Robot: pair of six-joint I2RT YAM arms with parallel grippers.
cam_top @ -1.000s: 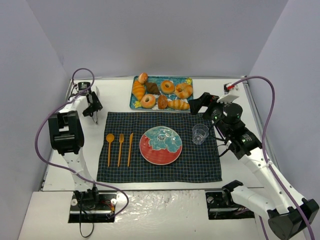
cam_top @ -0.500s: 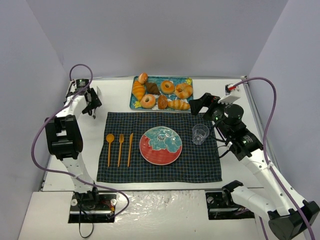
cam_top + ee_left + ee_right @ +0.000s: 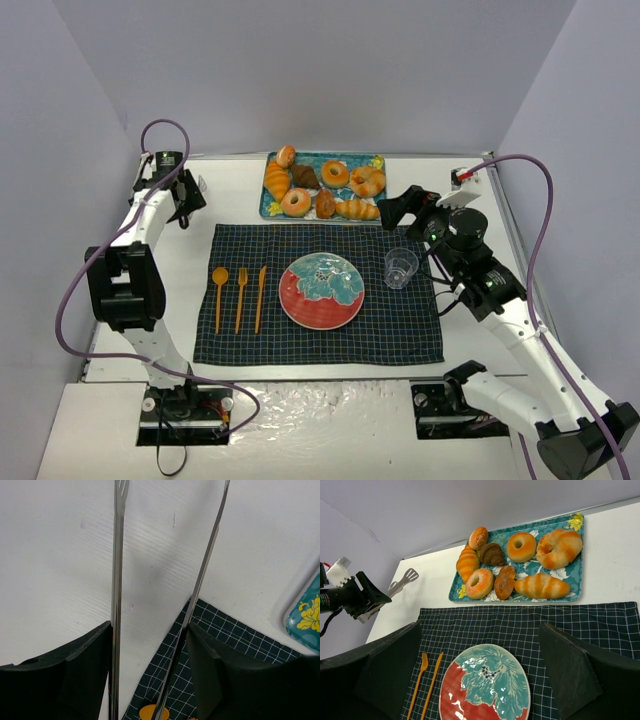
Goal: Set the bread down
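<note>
White table (image 3: 230, 185): one tray (image 3: 571, 574), the bread (image 3: 485, 586) among eight pastries (image 3: 541, 586), one plate (image 3: 490, 685).

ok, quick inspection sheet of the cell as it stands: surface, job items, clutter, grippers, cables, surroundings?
Surface: white table; dark checked mat lying flat in the middle.
Job's things: the bread, ring-shaped, on the tray behind the mat, among other pastries.
Clutter: bare plate on the mat; clear cup to its right; orange spoon, fork and knife in a row to its left.
Grippers: left gripper shut on metal tongs, left of the tray; right gripper open, empty, by the tray's right front corner.
Cables: purple left cable and right cable loop off the arms, clear of the mat.
Surroundings: plain walls on three sides.
</note>
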